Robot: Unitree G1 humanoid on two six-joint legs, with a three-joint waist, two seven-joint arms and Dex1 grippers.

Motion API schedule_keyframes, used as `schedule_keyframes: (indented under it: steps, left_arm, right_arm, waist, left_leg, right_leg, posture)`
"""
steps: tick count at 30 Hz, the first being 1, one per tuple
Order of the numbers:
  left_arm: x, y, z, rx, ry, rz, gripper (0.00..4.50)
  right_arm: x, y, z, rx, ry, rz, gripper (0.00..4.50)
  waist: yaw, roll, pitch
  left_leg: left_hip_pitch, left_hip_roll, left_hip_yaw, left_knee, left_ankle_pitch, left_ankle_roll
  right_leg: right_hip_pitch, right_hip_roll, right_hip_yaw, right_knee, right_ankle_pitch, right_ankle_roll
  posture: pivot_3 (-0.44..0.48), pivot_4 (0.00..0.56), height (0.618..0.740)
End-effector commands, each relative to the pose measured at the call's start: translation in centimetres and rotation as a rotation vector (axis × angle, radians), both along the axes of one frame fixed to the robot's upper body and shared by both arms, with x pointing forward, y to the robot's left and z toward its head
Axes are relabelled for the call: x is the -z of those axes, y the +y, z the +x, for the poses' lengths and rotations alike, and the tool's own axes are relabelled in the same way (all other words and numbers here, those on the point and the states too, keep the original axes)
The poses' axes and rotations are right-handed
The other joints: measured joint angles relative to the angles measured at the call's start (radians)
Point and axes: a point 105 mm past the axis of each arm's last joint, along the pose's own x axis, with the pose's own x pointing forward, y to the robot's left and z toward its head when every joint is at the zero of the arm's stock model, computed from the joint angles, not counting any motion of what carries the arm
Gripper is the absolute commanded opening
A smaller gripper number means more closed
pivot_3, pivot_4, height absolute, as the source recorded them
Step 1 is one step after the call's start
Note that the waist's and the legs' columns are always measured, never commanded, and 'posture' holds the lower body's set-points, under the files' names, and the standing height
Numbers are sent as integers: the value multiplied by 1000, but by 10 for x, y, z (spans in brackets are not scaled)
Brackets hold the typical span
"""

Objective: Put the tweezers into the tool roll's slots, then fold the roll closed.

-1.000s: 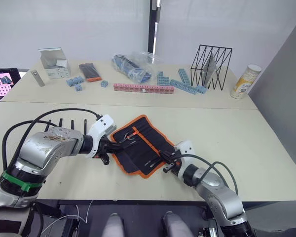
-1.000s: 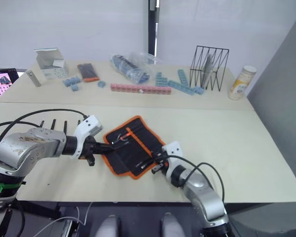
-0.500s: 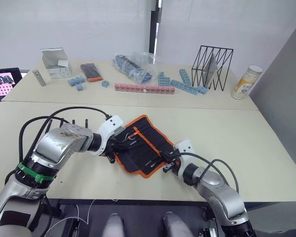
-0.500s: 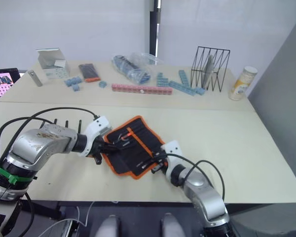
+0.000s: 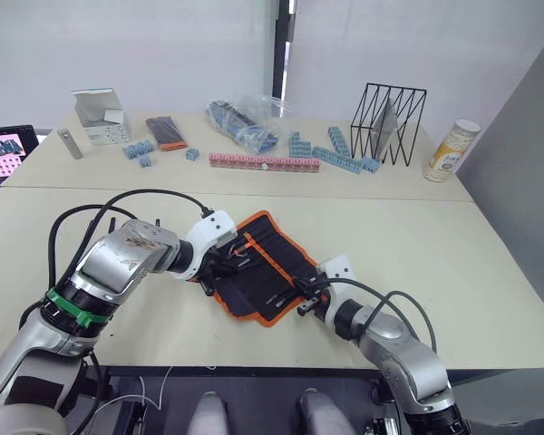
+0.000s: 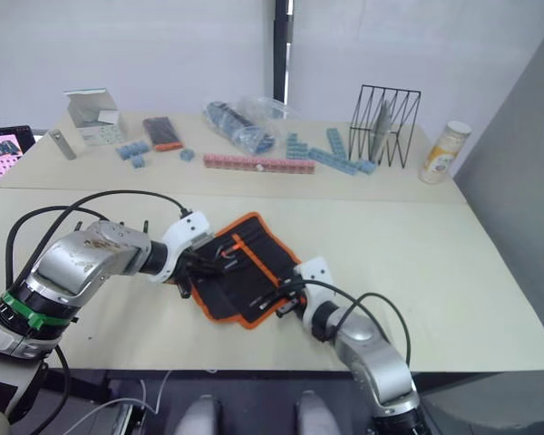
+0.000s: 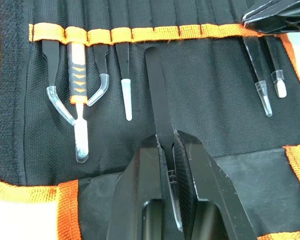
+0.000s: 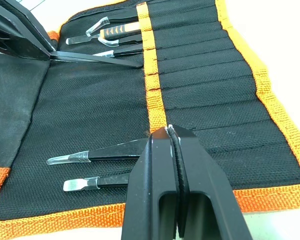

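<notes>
Tool roll [image 5: 261, 265]: open flat, table centre. Left gripper [image 7: 166, 142], at its 9 o'clock, clamped on tweezer [image 7: 156, 90], feeding a slot. Right gripper [image 8: 171, 135], at 4 o'clock, closed on orange strip [image 8: 152, 80], apparently steadying it.

Both of the robot's arms are built from rounded, brushed silver-grey metal shells, the left arm [image 5: 118, 263] the bulkier one, scuffed with brownish marks and ringed by a bright green band near the elbow. Thick black cables loop loosely out of each forearm and curve back in near the wrist, where a small white block-shaped housing sits above a black collar. The left gripper [image 7: 168, 141] and the right gripper [image 8: 172, 134] each carry two glossy black, wedge-shaped fingers with hollow recesses moulded into their backs.
</notes>
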Motion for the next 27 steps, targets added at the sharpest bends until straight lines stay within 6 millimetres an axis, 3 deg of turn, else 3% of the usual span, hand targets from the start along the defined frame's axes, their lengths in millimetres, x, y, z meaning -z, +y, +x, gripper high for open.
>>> schedule_keyframes:
  steps: [1, 8, 15, 27]
  left_arm:
    - [-10, -4, 5, 18, -55, 21, 0]
    - [-14, -5, 1, 29, -53, 22, 0]
    - [-7, -15, 11, 60, -87, 51, 0]
    - [7, -48, 49, 122, -209, 68, 0]
  right_arm:
    - [21, -3, -5, 13, 89, -33, 51]
    - [19, -3, -5, 15, 85, -34, 51]
    - [19, 0, -7, 8, 89, -30, 51]
    - [16, 7, -12, -23, 84, -38, 51]
  waist:
    - [0, 0, 0]
    - [0, 0, 0]
    - [1, 0, 0]
    - [2, 0, 0]
  left_leg:
    - [0, 0, 0, 0, 0, 0]
    - [0, 0, 0, 0, 0, 0]
    - [0, 0, 0, 0, 0, 0]
    - [0, -1, -1, 0, 0, 0]
  right_leg:
    - [0, 0, 0, 0, 0, 0]
    - [0, 0, 0, 0, 0, 0]
    - [0, 0, 0, 0, 0, 0]
    - [0, 0, 0, 0, 0, 0]
  posture:
    - [0, 150, 663]
    - [0, 150, 663]
    - [0, 150, 663]
    - [0, 150, 663]
